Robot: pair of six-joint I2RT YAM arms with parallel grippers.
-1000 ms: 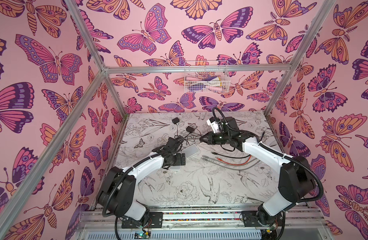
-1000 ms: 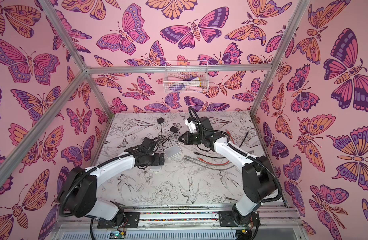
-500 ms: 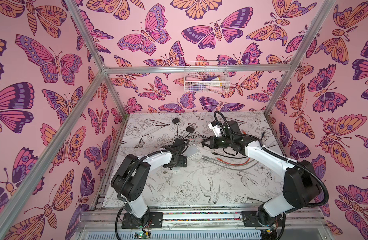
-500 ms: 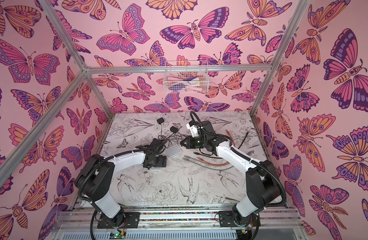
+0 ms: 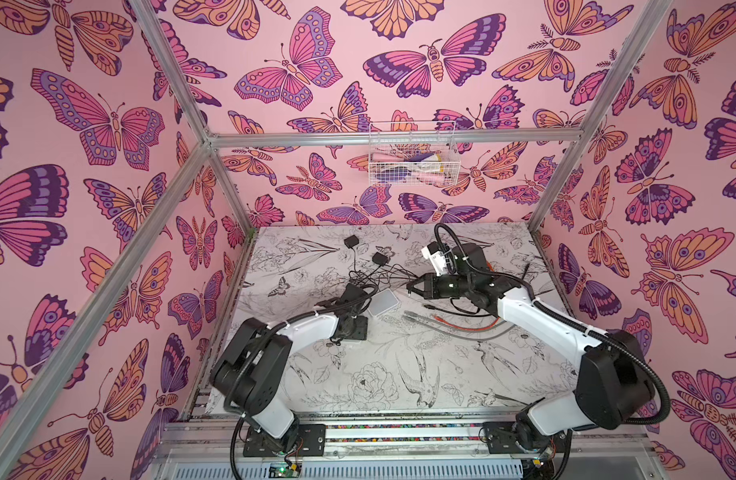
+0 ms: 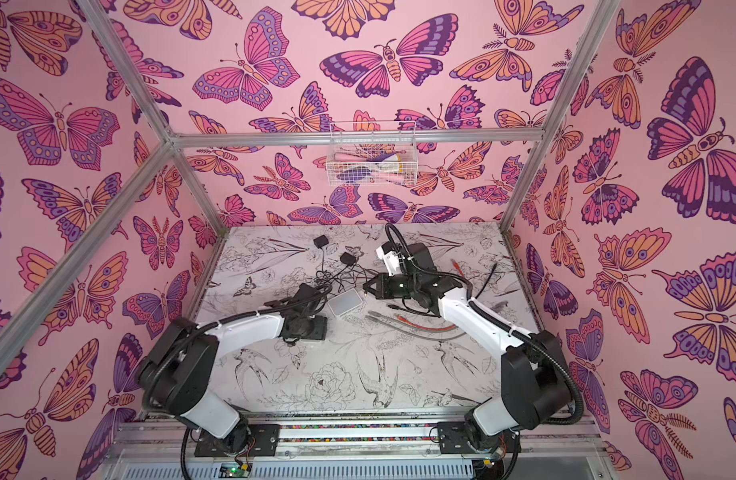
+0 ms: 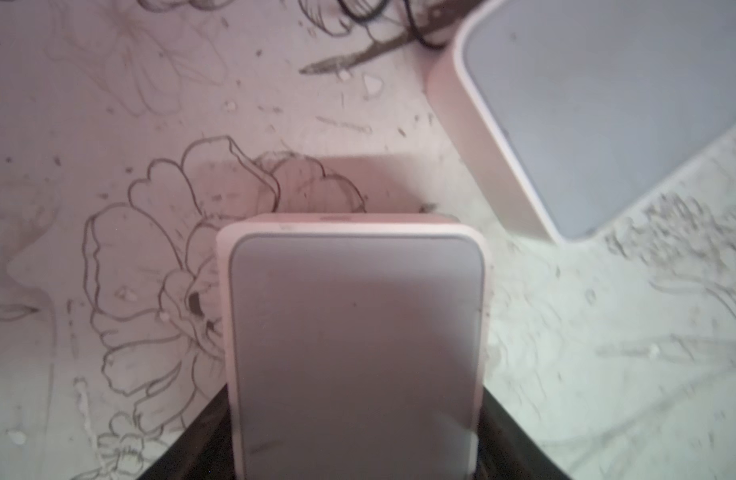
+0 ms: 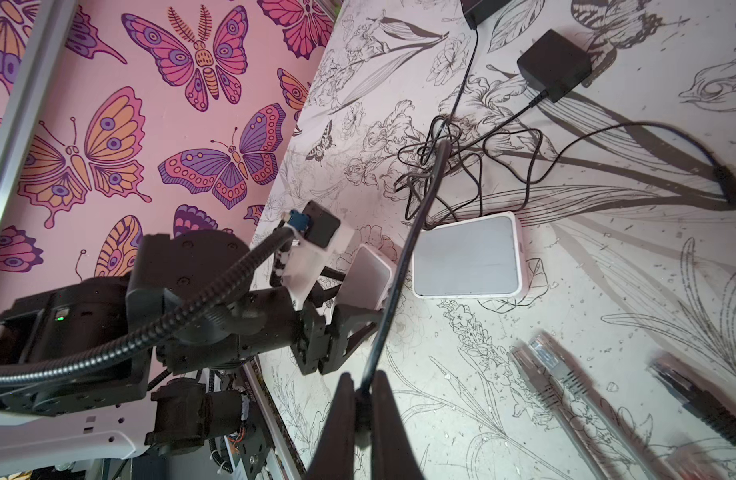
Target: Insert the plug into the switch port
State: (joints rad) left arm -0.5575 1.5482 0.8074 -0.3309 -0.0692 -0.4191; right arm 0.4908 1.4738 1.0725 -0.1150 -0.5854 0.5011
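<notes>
Floral-print tabletop (image 5: 462,345): right gripper (image 8: 363,380) pinched shut on thin black cable (image 8: 416,224); small white switch box (image 7: 354,340) leftward, between jaws of left gripper (image 8: 345,293), clamp unclear.

a white switch (image 7: 356,353) sits between two dark fingers (image 7: 503,442), a second switch (image 7: 607,108) nearby.

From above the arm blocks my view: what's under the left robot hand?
A small white box, the switch, sits between the left gripper's jaws, over the flower-printed table. Its underside and ports are hidden, and whether the jaws already pinch it is unclear.
</notes>
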